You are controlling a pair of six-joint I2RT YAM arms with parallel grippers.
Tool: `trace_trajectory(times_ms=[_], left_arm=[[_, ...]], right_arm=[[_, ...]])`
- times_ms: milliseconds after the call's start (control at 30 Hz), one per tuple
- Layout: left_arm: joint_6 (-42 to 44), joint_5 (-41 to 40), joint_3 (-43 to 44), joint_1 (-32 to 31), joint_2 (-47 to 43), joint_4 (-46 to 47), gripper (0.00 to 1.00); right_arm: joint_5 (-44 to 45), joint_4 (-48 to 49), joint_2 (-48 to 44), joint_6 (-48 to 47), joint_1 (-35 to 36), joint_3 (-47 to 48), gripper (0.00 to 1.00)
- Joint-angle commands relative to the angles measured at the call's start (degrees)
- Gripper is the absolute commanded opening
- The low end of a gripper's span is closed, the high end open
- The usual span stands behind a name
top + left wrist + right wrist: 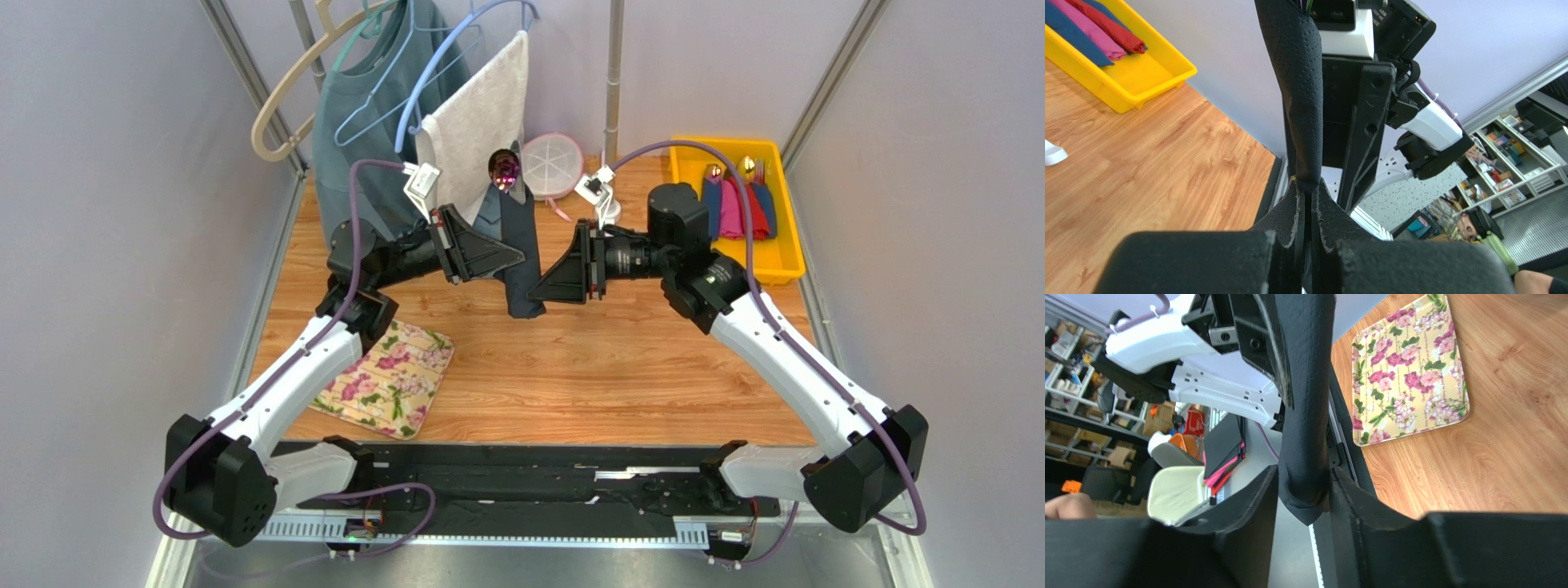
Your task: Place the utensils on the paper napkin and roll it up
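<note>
Between left tool (519,257), right tool (540,282): rolled napkin (526,304)

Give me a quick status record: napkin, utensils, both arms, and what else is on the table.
napkin: black, rolled into a tube, pinched by left gripper
spoon: purple-pink bowl sticks out of the roll's far end
other utensils: in the tray
left gripper: fingers shut on napkin
right gripper: fingers opening around napkin
mat: floral, near left, nothing on it
tray: yellow, far right, holds wrapped cutlery
</note>
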Motion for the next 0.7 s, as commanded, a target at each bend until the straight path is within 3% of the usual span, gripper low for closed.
trace_trajectory(times_ms=[0, 33, 167, 200, 233, 300, 400, 433, 533, 600, 667], left_arm=[[0.46, -1.97, 3.82, 0.63, -0.28, 3.46, 0.00], [0.46, -1.80, 3.90, 0.71, -0.19, 3.46, 0.00], [0.55, -2.06, 3.99, 0.72, -0.19, 3.46, 0.00], [0.55, -1.97, 4.08, 0.72, -0.19, 3.37, 0.00], [0.55, -2.06, 4.08, 0.80, -0.19, 3.37, 0.00], [0.63, -1.97, 4.26, 0.80, -0.10, 3.28, 0.00], [0.64, -1.97, 4.34, 0.89, 0.07, 3.19, 0.00], [0.72, -1.80, 4.34, 0.89, 0.07, 3.37, 0.00], [0.98, -1.10, 4.08, 0.89, 0.07, 3.89, 0.00], [1.07, -0.74, 3.47, 0.89, -0.01, 3.98, 0.00], [1.42, -0.21, 2.85, 0.89, -0.45, 4.42, 0.00]], right_arm=[[-0.57, -2.69, 0.46, -2.04, 1.09, 1.00, 0.43], [-0.49, -2.87, 0.28, -2.04, 1.26, 0.38, 0.46], [-0.40, -2.61, 0.10, -1.78, 2.58, -0.67, 0.46], [-0.57, -2.43, 0.02, -1.78, 2.75, -0.94, 0.42], [-1.01, -1.74, 0.02, -1.69, 3.02, -1.03, 0.22], [-0.93, -1.47, 0.10, -1.69, 3.02, -1.38, 0.01], [-1.19, -1.55, -0.07, -2.04, 3.11, -1.03, 0.00], [-0.67, -2.16, -0.07, -2.04, 3.11, -0.85, 0.02], [-0.23, -5.75, -0.16, -3.97, 2.50, 1.34, 0.41], [0.13, -5.86, -0.60, -3.80, 1.53, 2.83, 0.50], [0.48, -5.95, -0.16, -2.84, -0.40, 4.50, 0.50]])
